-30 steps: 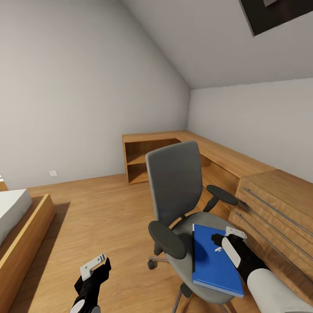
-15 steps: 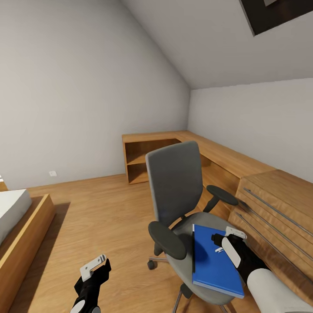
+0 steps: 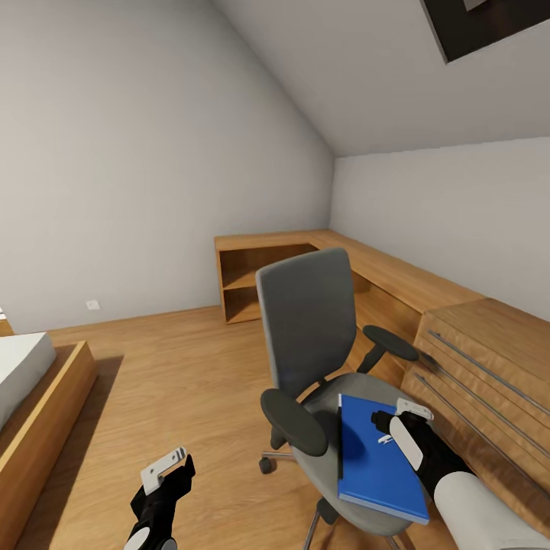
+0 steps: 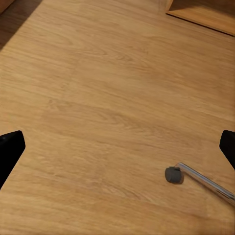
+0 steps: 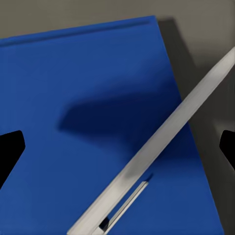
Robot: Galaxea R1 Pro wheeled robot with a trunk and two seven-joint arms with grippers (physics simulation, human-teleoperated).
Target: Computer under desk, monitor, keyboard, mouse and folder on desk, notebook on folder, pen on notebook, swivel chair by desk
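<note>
A grey swivel chair [image 3: 309,328] stands in the middle of the room, and a blue folder [image 3: 374,466] lies flat on its seat. A white pen [image 3: 384,439] rests on the folder; in the right wrist view the pen [image 5: 161,147] runs slantwise across the blue folder [image 5: 73,98]. My right gripper [image 3: 391,428] hovers just above the folder and pen, open, with its dark fingertips [image 5: 10,152] far apart. My left gripper [image 3: 169,467] hangs open over the floor to the chair's left, holding nothing.
A long wooden desk [image 3: 382,267] with an open shelf unit [image 3: 248,286] runs along the far and right walls. A wooden drawer unit [image 3: 489,367] stands close on the right. A bed with a wooden frame [image 3: 38,412] is at the left. A chair caster [image 4: 172,175] sits on the floor.
</note>
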